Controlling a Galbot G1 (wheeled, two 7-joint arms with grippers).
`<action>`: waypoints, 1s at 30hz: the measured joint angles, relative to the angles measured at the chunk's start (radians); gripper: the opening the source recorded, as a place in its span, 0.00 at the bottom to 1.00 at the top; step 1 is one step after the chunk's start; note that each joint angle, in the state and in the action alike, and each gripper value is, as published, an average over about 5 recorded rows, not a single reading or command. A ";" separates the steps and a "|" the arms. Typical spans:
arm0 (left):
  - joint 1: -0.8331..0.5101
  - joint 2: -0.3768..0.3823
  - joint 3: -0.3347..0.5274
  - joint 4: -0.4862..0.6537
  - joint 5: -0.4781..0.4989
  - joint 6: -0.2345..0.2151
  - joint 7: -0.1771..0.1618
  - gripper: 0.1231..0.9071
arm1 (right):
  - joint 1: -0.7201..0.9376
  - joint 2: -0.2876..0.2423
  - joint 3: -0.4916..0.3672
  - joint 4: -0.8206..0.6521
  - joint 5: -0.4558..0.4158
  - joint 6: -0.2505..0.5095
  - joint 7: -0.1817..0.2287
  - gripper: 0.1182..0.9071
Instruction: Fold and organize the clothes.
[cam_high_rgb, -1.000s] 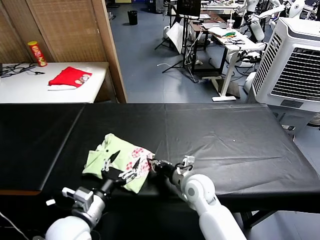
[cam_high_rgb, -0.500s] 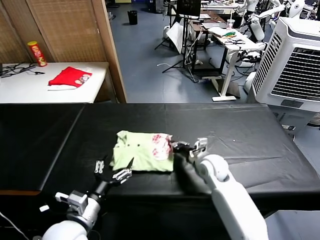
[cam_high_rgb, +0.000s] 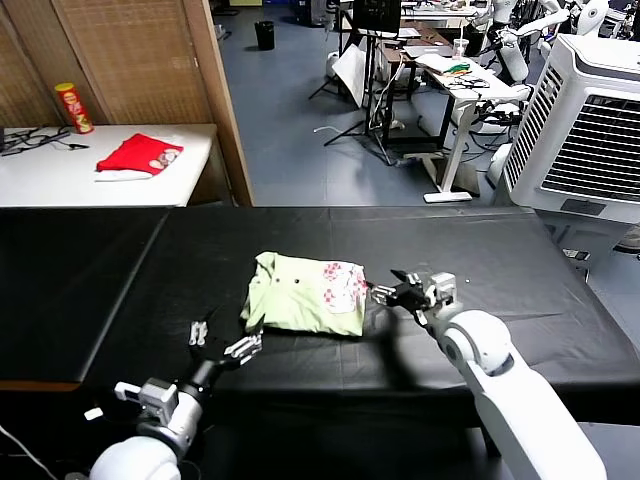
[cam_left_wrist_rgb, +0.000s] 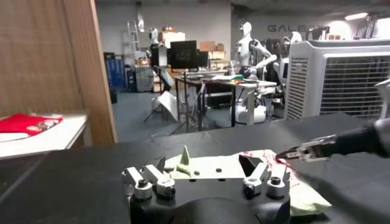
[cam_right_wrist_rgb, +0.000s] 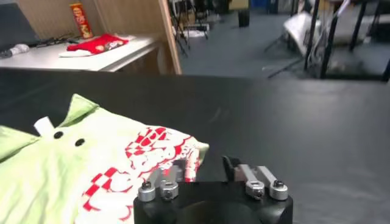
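Now shirt (cam_high_rgb: 305, 293) lies folded (tabletop).

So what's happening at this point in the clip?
A two-armed robot is tidying a pale lime-green short-sleeved shirt with a pinkish-red print, which lies folded near the middle of the black-covered table. The right gripper sits at the shirt's printed edge with its fingers open, holding nothing. The left gripper is open too, low at the table's near edge, just short of the shirt. A red garment with white trim lies on a white side table behind.
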 joint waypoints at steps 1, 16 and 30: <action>-0.005 -0.002 -0.005 0.004 0.011 -0.012 0.000 0.86 | 0.001 0.000 -0.009 0.019 -0.005 0.005 0.002 0.85; -0.059 0.031 -0.282 0.056 -0.053 -0.052 0.008 0.86 | 0.179 0.222 -0.404 -0.140 -0.243 0.100 -0.007 0.86; -0.013 -0.018 -0.323 0.043 -0.031 -0.069 0.010 0.86 | 0.218 0.353 -0.473 -0.280 -0.449 0.091 0.045 0.86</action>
